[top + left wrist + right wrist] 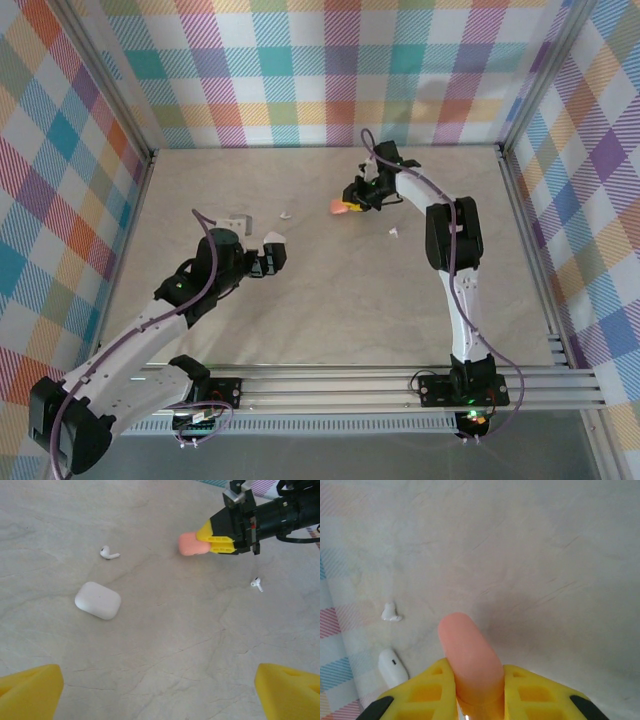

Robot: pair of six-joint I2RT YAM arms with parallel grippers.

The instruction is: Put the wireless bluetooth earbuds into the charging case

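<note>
Table (165, 645): matt, smooth, stone-patterned | white case (98, 600): smooth satin plastic | pink case (192, 544): smooth matt plastic | white earbud (109, 554): glossy plastic | near rails (350, 385): brushed metal | walls (330, 70): plaid cloth

Beige veined tabletop (175, 645), pastel plaid fabric walls (330, 70), salmon-pink pebble-shaped plastic case (191, 544), white rounded plastic case (98, 600), white plastic earbuds (109, 554), yellow plastic fingers (220, 536)

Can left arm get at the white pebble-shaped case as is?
Probably yes: left gripper is open, the white pebble-shaped plastic case lies free on the table just ahead, and the right gripper, holding a salmon-pink case, sits well beyond it.
</note>
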